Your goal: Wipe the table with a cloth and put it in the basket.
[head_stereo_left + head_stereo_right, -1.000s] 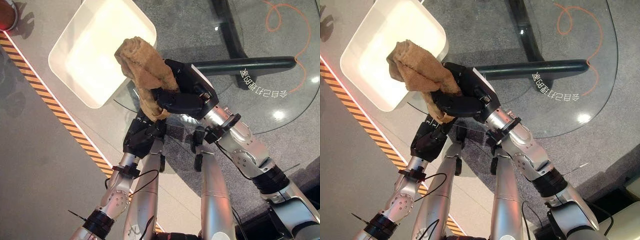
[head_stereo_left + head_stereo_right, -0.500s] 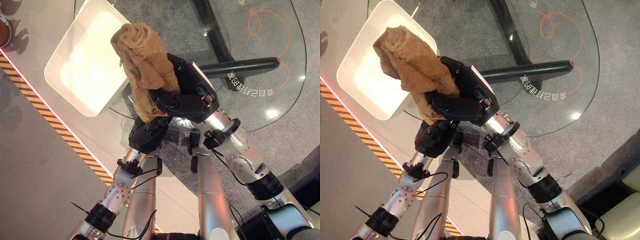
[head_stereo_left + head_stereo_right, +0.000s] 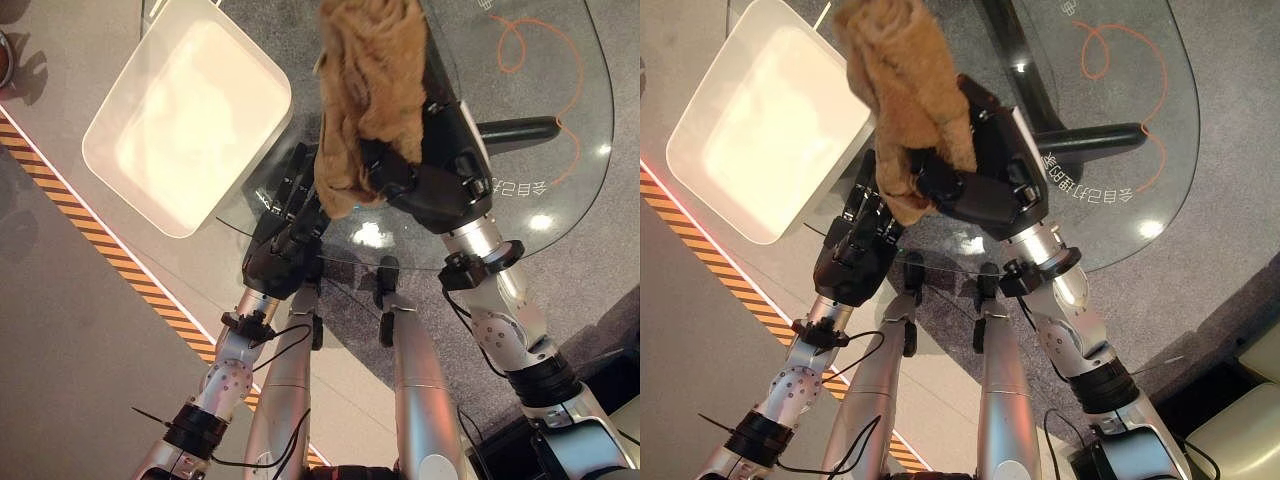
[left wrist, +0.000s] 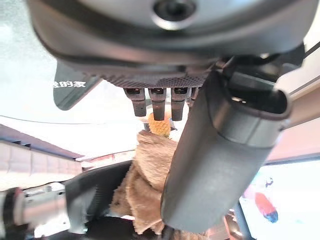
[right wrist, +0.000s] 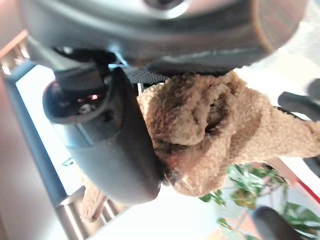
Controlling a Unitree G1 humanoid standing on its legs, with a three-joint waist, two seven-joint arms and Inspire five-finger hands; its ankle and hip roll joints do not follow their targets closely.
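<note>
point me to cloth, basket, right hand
cloth point(image 3: 370, 70), left eye view, middle of the bunched fabric
basket point(image 3: 110, 170), left eye view, near rim
right hand point(image 3: 445, 175), left eye view, back of the hand

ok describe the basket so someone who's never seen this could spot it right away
Start at the round glass table in the middle of the scene, over which the right hand holds up a brown cloth. On the table's edge on the robot's left stands the basket, beside an orange-and-black striped line on the floor. It is a shallow white tray with rounded corners, the only pale container there.
</note>
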